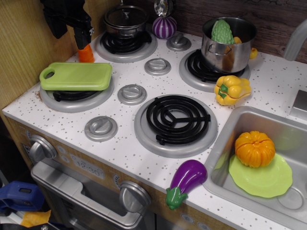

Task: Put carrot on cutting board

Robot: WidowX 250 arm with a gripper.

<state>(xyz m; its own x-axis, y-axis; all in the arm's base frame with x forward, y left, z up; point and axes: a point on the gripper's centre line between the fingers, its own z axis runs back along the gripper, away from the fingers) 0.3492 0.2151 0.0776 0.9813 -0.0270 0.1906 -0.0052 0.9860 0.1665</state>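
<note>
The carrot (86, 54) is a small orange cone that stands upright at the back left of the stove top, just behind the far right corner of the cutting board. The lime-green cutting board (76, 76) lies flat on the front left burner, its slot handle at the left end. My black gripper (84, 43) comes down from the top left and is open at the carrot's upper end. The carrot's lower end is at or just above the counter. Its top is hidden by the fingers.
A black lidded pot (125, 19) sits on the back left burner and a purple striped vegetable (164, 27) to its right. A steel pot (228, 44) holds a green vegetable. A yellow bell pepper (231, 89), a purple eggplant (186, 179), and a pumpkin (254, 148) on a round plate (268, 182) in the sink are to the right.
</note>
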